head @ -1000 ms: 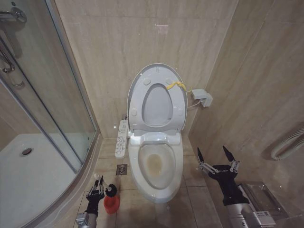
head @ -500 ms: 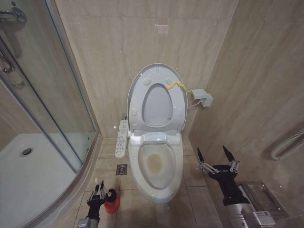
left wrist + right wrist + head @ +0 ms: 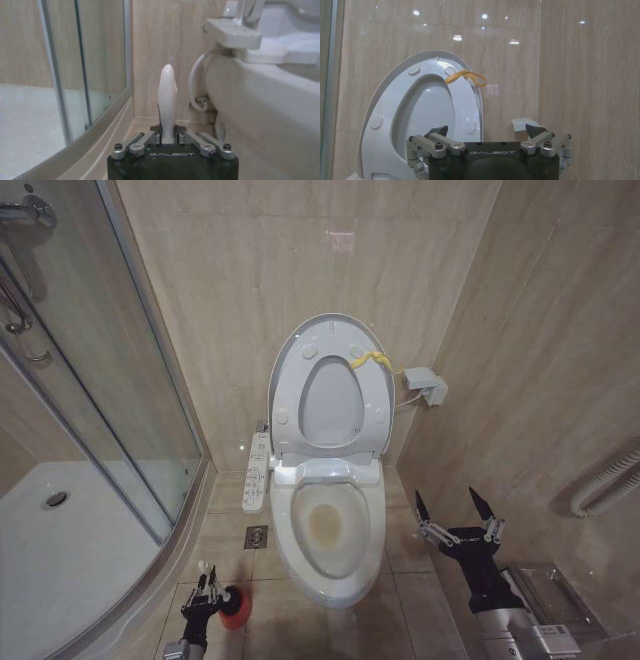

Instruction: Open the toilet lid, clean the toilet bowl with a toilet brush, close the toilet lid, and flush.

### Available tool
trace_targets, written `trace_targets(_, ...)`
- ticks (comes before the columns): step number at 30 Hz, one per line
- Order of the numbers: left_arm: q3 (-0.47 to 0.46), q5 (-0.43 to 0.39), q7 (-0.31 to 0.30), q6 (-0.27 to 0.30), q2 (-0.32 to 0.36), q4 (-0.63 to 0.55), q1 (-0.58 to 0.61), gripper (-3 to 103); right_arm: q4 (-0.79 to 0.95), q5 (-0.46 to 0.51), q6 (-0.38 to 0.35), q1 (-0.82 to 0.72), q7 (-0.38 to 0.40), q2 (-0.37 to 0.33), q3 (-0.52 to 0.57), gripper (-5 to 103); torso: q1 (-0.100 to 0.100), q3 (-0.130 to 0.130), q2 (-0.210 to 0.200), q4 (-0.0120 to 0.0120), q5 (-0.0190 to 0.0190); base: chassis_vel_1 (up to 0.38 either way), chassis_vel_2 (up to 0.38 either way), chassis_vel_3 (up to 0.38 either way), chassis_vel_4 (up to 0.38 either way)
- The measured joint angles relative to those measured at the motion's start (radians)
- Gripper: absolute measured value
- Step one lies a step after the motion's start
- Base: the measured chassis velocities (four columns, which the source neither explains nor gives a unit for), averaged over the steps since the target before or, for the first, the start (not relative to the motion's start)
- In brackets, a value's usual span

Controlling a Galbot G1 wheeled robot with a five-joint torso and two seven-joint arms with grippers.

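Down on the floor left of the toilet bowl (image 3: pixel 333 532), the left gripper (image 3: pixel 205 591) clamps the toilet brush (image 3: pixel 167 100) handle, while the lid (image 3: pixel 329 385) stands raised and the right gripper (image 3: pixel 458 512) waits open.

left hand (image 3: pixel 169 144) body: says "GALBOT" in pale letters, at 6 o'clock in the left wrist view
right hand (image 3: pixel 487 132) body: same "GALBOT" mark, at 6 o'clock in the right wrist view

The toilet brush (image 3: pixel 167 101) bristle head is visible at the red holder cup (image 3: pixel 236 605)
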Motion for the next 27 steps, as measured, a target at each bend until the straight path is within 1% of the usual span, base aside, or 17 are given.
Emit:
trace_targets(1,0.001,-0.001,0.007,-0.008,0.001,0.019,-0.009,16,0.0,0.0,0.0,0.0,0.0,0.0,0.0,100,0.0,0.0,0.0,0.0,0.0,0.0,0.0,0.0,0.0)
trace_targets(4,0.006,0.012,0.041,-0.052,0.001,0.122,-0.05,16,0.0,0.0,0.0,0.0,0.0,0.0,0.0,100,0.0,0.0,0.0,-0.0001,0.0,0.0,0.0,0.0,0.0)
trace_targets(5,0.006,0.012,0.041,-0.052,0.001,0.122,-0.05,16,0.0,0.0,0.0,0.0,0.0,0.0,0.0,100,0.0,0.0,0.0,-0.0001,0.0,0.0,0.0,0.0,0.0)
trace_targets(7,0.006,0.029,0.066,-0.095,-0.002,0.197,-0.081,16,0.0,0.0,0.0,0.0,0.0,0.0,0.0,100,0.0,0.0,0.0,0.0002,-0.0001,0.0,0.0,0.0,0.0)
trace_targets(9,0.002,0.05,0.09,-0.148,-0.003,0.271,-0.118,16,0.0,0.0,0.0,0.0,0.0,0.0,0.0,100,0.0,0.0,0.0,-0.0003,0.0001,0.0,0.0,0.0,0.0)
trace_targets(10,0.002,0.05,0.09,-0.148,-0.003,0.271,-0.118,16,0.0,0.0,0.0,0.0,0.0,0.0,0.0,100,0.0,0.0,0.0,-0.0003,0.0001,0.0,0.0,0.0,0.0)
trace_targets(11,0.0,0.051,0.102,-0.164,-0.003,0.294,-0.13,16,0.0,0.0,0.0,0.0,0.0,0.0,0.0,100,0.0,0.0,0.0,-0.0004,0.0002,0.0,0.0,0.0,0.0)
trace_targets(12,0.0,0.05,0.114,-0.175,-0.002,0.313,-0.14,16,0.0,0.0,0.0,0.0,0.0,0.0,0.0,100,0.0,0.0,0.0,-0.0001,0.0002,0.0,0.0,0.0,0.0)
trace_targets(16,0.003,0.023,0.171,-0.236,-0.002,0.4,-0.198,16,0.0,0.0,0.0,0.0,0.0,0.0,0.0,100,0.0,0.0,0.0,0.0,0.0002,0.0,0.0,0.0,0.0)
trace_targets(21,0.005,0.004,0.194,-0.26,-0.007,0.437,-0.235,16,0.0,0.0,0.0,0.0,0.0,0.0,0.0,100,0.0,0.0,0.0,0.0001,-0.0001,0.0,0.0,0.0,0.0)
trace_targets(27,0.005,0.005,0.197,-0.258,-0.006,0.414,-0.229,16,0.0,0.0,0.0,0.0,0.0,0.0,0.0,100,0.0,0.0,0.0,0.0001,-0.0001,0.0,0.0,0.0,0.0)
